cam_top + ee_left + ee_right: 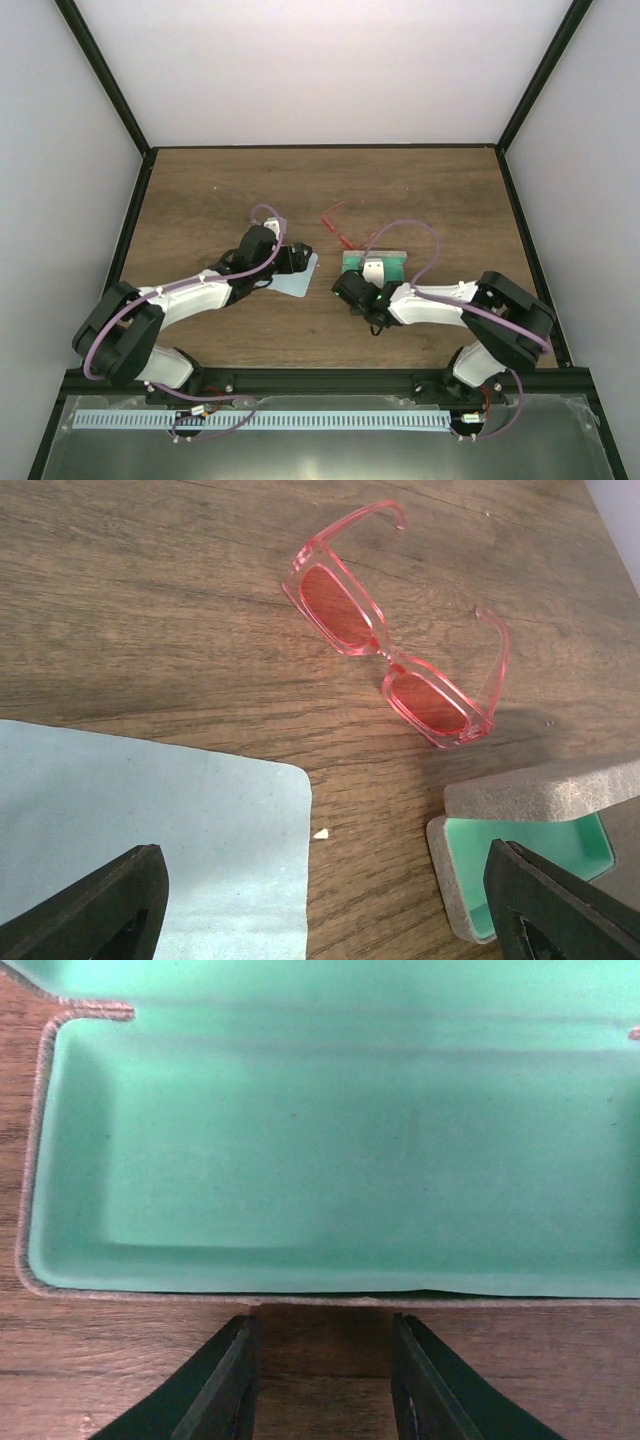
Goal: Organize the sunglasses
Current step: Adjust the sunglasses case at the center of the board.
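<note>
**Two open claws, one open case: seating the sunglasses**

**Current state.** The translucent red plastic sunglasses (385,658) lie on the brown wood-grain worktop (140,600), in the upper right of the left wrist view. Both of their arms are unfolded. They sit near the grey oblong case with green lining (530,815) but do not touch it. The case is at lower right, with its lid raised and its interior empty. A pale blue square cloth (150,820) fills the lower left.

**Claws.** The left claw (325,880) has its jaws spread wide and holds nothing. It sits over the right edge of the cloth. The right claw (322,1360) has its jaws parted with only bare worktop between them. It sits at the bottom centre of the right wrist view, just short of the near rim of the case.

**Probable step.** The left claw picks up the sunglasses and transfers them to the case.

**Recommended procedure.**
1. Bring the left claw toward the upper right of its view until the frame lies between the jaws.
2. Close across the bridge or one lens rim. The slender arms are likely to flex or swing.
3. Use light force, because the smooth plastic may slip or twist.
4. Lift clear of the raised lid before crossing over to the case.
5. Align the length of the frame with the long axis of the case. The unfolded arms may foul the wall.
6. Use the right claw to steady the near rim if the case shifts.
</note>
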